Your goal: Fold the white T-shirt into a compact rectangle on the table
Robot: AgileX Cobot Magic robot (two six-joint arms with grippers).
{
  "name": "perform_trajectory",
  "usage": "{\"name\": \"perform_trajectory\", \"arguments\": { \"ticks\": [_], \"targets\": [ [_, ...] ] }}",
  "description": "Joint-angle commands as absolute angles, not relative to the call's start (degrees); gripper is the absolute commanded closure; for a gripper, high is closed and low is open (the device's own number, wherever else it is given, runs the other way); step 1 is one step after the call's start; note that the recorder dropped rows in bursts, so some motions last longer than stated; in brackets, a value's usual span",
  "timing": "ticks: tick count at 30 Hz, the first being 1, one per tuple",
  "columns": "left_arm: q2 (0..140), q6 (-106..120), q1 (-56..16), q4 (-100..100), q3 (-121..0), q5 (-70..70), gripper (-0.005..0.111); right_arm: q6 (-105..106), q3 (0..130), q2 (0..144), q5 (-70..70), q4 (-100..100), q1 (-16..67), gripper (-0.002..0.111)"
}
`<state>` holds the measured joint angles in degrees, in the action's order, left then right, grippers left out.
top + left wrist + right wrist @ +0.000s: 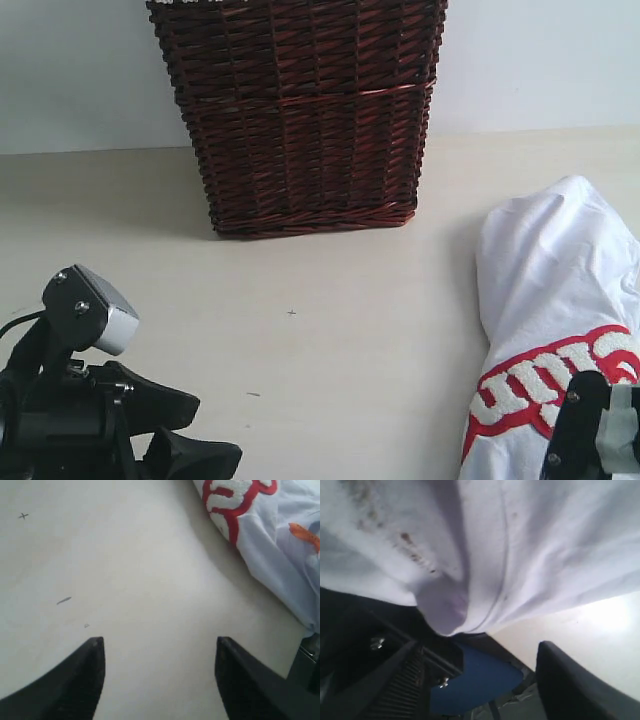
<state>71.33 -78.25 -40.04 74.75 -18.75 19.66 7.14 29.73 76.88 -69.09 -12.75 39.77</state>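
Note:
The white T-shirt (560, 290) lies bunched at the right side of the table (350, 330), its red-edged fuzzy letters (550, 385) facing up. The left wrist view shows the letters (235, 500) and an orange part of the print. My left gripper (160, 647) is open over bare table, left of the shirt and apart from it; it also shows low in the exterior view (220, 430). My right gripper (479, 647) is open at the table's near edge, with a fold of the shirt (445, 610) hanging just beyond its fingertips and nothing between them.
A tall dark brown wicker basket (300, 110) stands at the back middle of the table. The right arm's wrist (595, 430) sits over the shirt's near end. Below the table edge the right wrist view shows something blue (480, 680).

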Motion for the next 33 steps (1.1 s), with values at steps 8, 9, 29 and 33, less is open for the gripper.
{"name": "perform_trajectory", "arguments": {
  "ticks": [8,9,29,33],
  "targets": [
    [71.54,-78.23,-39.95,74.76,-18.49,19.40,0.045,3.34,29.67,86.15,-63.14,-13.98,40.00,0.072],
    [71.54,-78.23,-39.95,74.76,-18.49,19.40,0.045,3.23,29.94,87.47,-63.02,-13.82,40.00,0.078],
    [71.54,-78.15,-39.95,74.76,-18.49,20.80,0.045,2.50,72.07,82.81,-69.96,-20.61,40.00,0.108],
    [71.76,-74.43,-39.95,74.28,-18.67,31.54,0.045,2.37,78.83,82.05,-69.96,-22.80,40.00,0.108]
  ]
}}
